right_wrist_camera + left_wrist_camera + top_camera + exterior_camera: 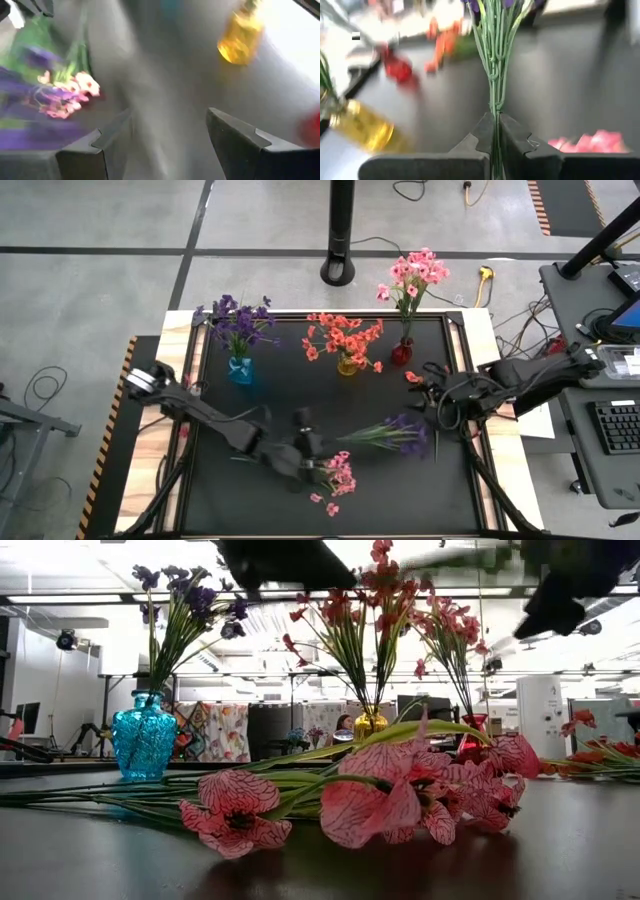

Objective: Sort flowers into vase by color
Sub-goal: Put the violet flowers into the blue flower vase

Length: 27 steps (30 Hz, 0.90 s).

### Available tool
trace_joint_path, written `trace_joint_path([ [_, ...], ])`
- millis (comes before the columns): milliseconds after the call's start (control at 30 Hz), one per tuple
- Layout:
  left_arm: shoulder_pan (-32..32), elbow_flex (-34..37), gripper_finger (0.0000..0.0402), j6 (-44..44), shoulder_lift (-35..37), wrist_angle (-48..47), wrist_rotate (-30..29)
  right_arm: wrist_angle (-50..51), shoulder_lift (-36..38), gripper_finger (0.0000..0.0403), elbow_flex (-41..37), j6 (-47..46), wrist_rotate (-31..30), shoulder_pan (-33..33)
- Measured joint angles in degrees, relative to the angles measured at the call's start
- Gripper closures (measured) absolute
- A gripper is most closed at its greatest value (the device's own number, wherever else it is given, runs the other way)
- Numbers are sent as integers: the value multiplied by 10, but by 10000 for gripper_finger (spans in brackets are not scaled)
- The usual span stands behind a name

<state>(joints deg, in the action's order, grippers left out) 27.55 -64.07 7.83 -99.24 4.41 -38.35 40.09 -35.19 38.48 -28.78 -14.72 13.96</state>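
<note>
The left tool (496, 145) was clamped on the green stems of a purple spray (400, 432) near the worktop's (280, 390) front middle, with a pink spray (338, 472) lying just beside it. The right tool (165, 145) hung with its fingers apart at the right side, gripping nothing.
</note>
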Motion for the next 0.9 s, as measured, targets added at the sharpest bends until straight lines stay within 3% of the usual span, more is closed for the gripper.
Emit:
trace_joint_path([
  [200, 16, 155, 402, -99, 38, 366, 0, -308, -54, 165, -98, 134, 2, 17],
  [433, 13, 242, 401, -178, 9, 657, -2, -804, -200, 165, -191, 280, 3, 38],
  [600, 5, 233, 401, -212, -29, 726, -2, -1003, -325, 165, -184, 314, 6, 38],
  [900, -10, 177, 401, -259, -88, 753, -2, -1083, -468, 165, -100, 330, 31, 38],
])
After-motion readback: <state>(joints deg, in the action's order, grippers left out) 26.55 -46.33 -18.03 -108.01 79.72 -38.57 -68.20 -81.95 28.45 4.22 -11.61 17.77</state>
